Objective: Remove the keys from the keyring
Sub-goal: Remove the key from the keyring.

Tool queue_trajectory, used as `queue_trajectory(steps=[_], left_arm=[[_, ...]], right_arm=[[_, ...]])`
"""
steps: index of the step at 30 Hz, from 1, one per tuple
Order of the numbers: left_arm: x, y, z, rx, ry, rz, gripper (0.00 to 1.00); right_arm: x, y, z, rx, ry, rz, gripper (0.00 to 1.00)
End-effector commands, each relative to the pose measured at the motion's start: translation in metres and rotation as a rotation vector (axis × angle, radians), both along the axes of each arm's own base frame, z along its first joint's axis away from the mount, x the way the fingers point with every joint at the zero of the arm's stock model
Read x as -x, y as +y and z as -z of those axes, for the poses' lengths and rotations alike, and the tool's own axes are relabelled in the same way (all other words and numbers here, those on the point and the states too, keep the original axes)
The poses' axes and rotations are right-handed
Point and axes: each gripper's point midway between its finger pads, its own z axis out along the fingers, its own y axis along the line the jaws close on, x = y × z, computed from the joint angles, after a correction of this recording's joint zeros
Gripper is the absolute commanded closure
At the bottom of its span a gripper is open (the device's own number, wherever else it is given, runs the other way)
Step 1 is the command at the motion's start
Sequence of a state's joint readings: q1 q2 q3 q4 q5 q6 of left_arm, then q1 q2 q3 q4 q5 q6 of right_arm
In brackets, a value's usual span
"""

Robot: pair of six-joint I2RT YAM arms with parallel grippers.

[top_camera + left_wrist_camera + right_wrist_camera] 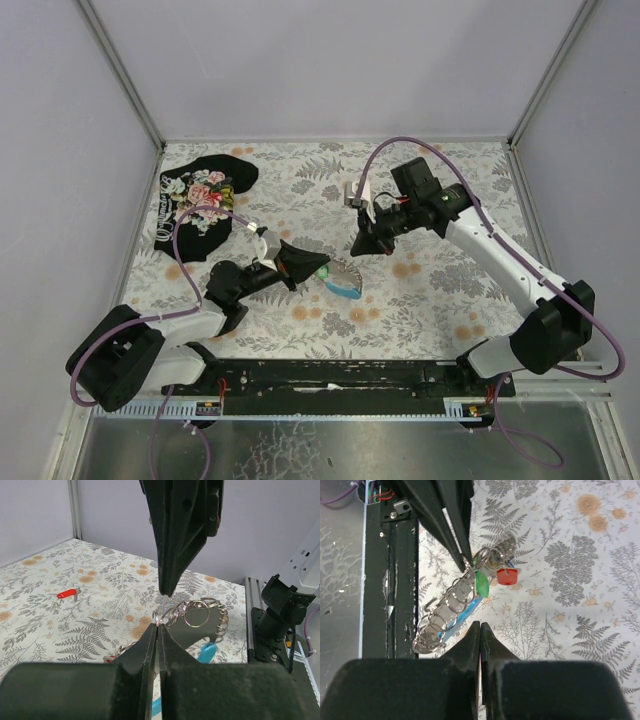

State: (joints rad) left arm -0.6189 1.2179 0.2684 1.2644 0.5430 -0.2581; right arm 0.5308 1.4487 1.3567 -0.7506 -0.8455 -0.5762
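Left hand (157, 627) was pinched tight on the keyring (451, 602), well above the table (580, 630). Right hand (480, 626) had its fingers pressed together on nothing, tips just beside the blue fob (462, 617). The string of rings ran diagonally away from the right hand, and the green and red keys (506, 575) sat at the far end, right by the left hand's tips. Right hand was the free one, so I judged the keys lay ahead of it. One loose red key (67, 594) lay well apart.

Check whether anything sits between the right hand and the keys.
Nothing visible does. The shut right hand hangs just above the keyring, with open air between them. The left hand pinches the keyring right beside the keys, crowding that side.
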Motion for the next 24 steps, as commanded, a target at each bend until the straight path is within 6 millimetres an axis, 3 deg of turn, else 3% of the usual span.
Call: queue_trajectory(steps=[1,7,12,17,21,24], left_arm=[[0.000,0.005,-0.029,0.074,-0.077,-0.016,1.00],[0.000,0.005,-0.033,0.092,-0.076,-0.010,1.00],[0.005,0.004,-0.039,0.113,-0.084,0.014,1.00],[0.010,0.006,-0.046,0.132,-0.094,0.051,1.00],[0.011,0.009,-0.054,0.151,-0.103,0.081,1.00],[0.011,0.007,-0.062,0.154,-0.114,0.123,1.00]], right_arm=[[0.028,0.004,-0.016,-0.084,-0.014,-0.125,0.99],[0.048,0.003,-0.020,-0.131,0.004,-0.206,0.93],[0.051,0.007,-0.019,-0.169,0.028,-0.208,0.83],[0.043,0.012,-0.027,-0.234,0.035,-0.188,0.77],[0.032,0.004,-0.035,-0.276,0.036,-0.155,0.74],[0.016,-0.001,-0.035,-0.271,-0.022,-0.110,0.65]])
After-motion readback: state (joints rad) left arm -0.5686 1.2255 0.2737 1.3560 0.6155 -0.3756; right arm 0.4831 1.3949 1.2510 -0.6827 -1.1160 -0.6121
